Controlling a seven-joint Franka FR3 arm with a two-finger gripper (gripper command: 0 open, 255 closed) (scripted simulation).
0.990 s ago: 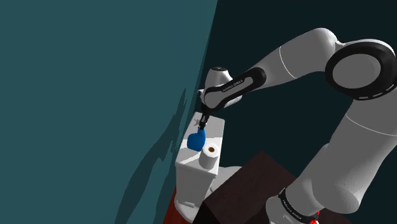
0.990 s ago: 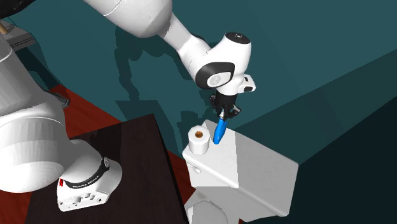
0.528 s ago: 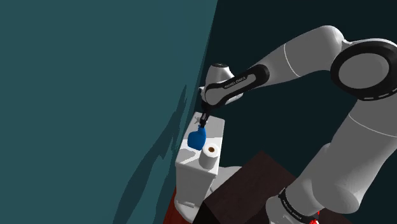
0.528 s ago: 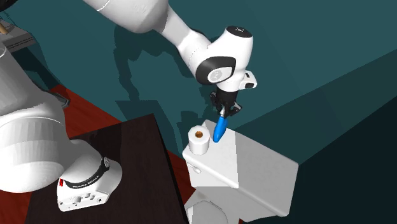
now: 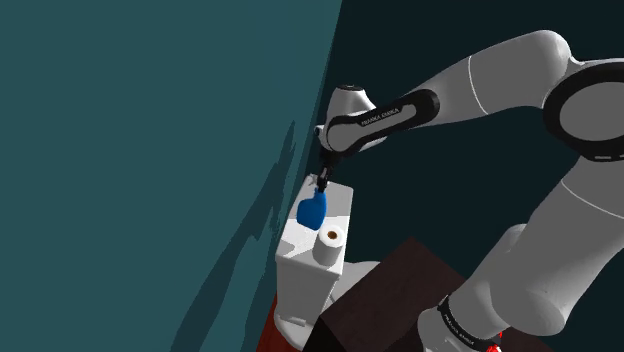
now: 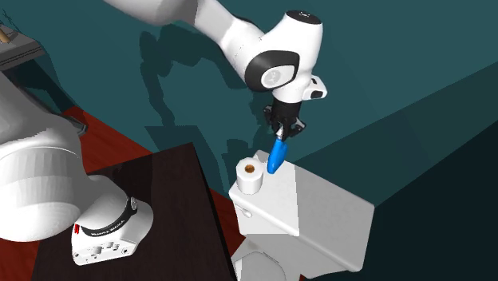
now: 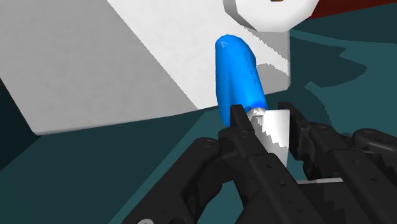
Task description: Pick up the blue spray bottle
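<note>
Two fingers of the gripper [image 7: 267,121] are pinching the blue spray bottle [image 7: 238,76] by its white top, low over the toilet tank [image 6: 327,207] beside the paper roll [image 6: 250,177], so I'd lift straight and slow.

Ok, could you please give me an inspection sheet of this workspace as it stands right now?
Surface: white toilet tank lid, beside the dark stand.
Job's things: blue spray bottle, near upright over the lid; whether it touches the lid is unclear.
Clutter: toilet paper roll standing on the lid beside the bottle.
Gripper: gripper shut on the bottle's white head.
Cables: nothing seen.
Surroundings: teal wall, red floor.
</note>
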